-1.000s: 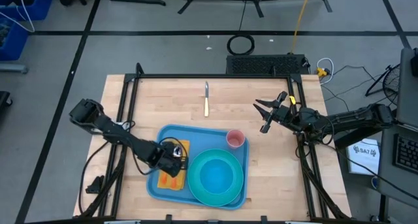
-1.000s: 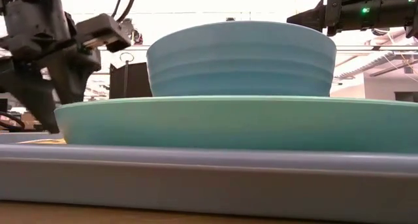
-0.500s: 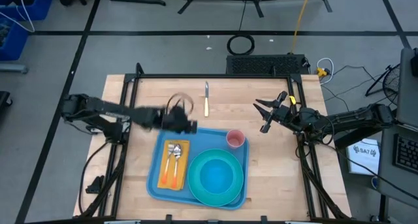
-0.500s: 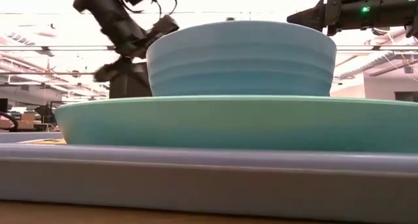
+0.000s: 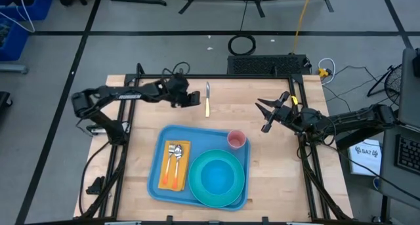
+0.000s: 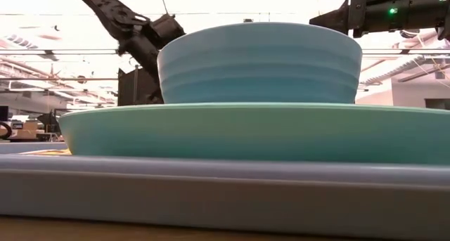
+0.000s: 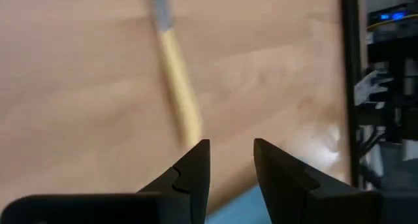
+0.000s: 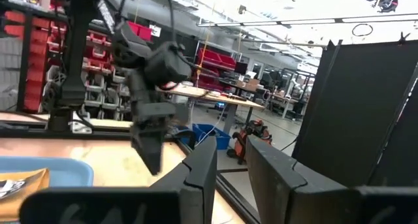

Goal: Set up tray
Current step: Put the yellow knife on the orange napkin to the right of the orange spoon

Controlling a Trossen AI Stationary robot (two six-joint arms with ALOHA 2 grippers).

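Observation:
The blue tray [image 5: 156, 183] lies on the table's near middle. On it are an orange napkin [image 5: 183, 146] with a fork and spoon [image 5: 173, 153], a turquoise plate [image 5: 195, 180] with a bowl [image 5: 217, 176], and a pink cup [image 5: 236, 140]. A knife [image 5: 207, 102] with a yellow handle [image 7: 177, 87] lies flat on the wood beyond the tray, blade toward the far edge. My left gripper [image 5: 195, 99] hovers open just left of the knife, slanting down, nothing between its fingers [image 7: 231, 160]. My right gripper [image 5: 262, 115] waits open above the table's right side.
Black frame rails [image 5: 216, 76] run along the table's far edge and both sides. Bare wood [image 5: 157, 123] lies between the tray and the far rail. In the low view the plate [image 6: 246, 132] and bowl [image 6: 260, 62] block most of the table behind them.
My left gripper has swung from over the orange napkin on the tray's left part toward the table's far edge, rising a little and turning, and now stands beside the knife. The fork and spoon lie uncovered on the napkin. My right arm has kept still.

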